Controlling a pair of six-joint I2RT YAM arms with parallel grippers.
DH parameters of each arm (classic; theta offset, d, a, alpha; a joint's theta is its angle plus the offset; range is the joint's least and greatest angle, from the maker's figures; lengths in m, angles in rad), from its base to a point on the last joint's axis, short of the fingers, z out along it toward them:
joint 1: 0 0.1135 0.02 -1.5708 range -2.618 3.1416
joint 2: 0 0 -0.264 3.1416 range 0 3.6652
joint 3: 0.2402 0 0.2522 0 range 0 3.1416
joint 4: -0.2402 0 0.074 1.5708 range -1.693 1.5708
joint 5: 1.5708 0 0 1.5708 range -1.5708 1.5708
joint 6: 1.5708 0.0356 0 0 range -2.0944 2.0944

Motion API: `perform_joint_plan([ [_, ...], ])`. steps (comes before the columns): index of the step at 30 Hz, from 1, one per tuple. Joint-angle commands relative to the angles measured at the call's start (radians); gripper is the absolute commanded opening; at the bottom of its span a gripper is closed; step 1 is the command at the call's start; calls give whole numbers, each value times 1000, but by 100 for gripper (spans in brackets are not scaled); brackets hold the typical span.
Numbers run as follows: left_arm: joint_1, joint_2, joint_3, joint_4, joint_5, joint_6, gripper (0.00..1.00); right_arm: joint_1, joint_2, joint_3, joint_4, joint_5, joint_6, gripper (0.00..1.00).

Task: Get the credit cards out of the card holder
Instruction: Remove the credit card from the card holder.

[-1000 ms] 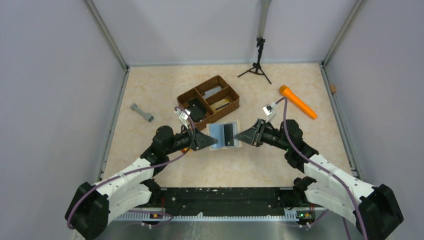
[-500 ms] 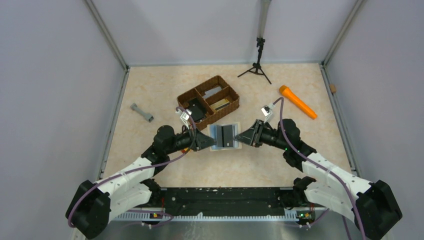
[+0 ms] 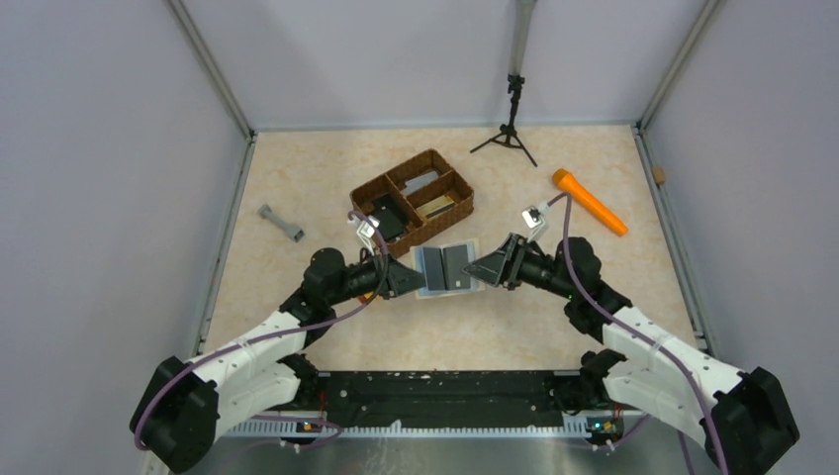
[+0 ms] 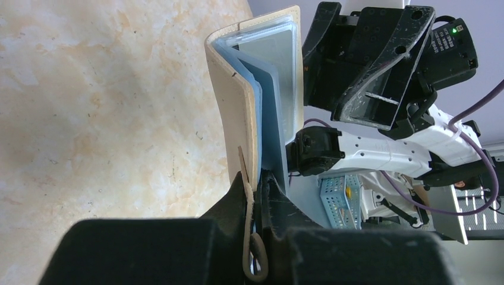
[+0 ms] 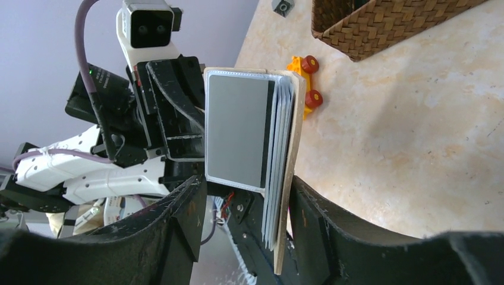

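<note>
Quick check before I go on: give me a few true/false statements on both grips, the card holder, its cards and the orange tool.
1. The left gripper is clamped on the card holder. True.
2. The right gripper is shut on the holder. False: its jaws stand open on either side of the holder's edge.
3. The holder lies closed, flat on the table. False: it is held up off the table, opened.
4. A card with a dark stripe sits in the holder's front sleeve. True.
5. The orange tool is in the wicker tray. False: it lies on the table, to the tray's right.
</note>
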Motion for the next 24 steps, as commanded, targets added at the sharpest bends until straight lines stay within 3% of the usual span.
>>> perform_joint_plan([
  [1, -1, -18, 45, 88, 19, -5, 0, 1, -9, 14, 41, -3, -6, 52],
  [8, -1, -17, 36, 150, 47, -28, 0, 4, 93, 51, 9, -49, -41, 44],
  [10, -1, -15, 28, 170, 49, -35, 0, 7, 111, 55, 15, -53, -41, 37],
  [14, 0, -11, 19, 170, 46, -37, 0, 8, 105, 64, -2, -42, -46, 13],
  [16, -1, -17, 13, 151, 35, -31, 1, 8, 85, 76, -54, -26, -63, 7],
  [24, 1, -70, -48, 172, 17, -40, 35, 8, 16, 91, -149, -8, -69, 0],
])
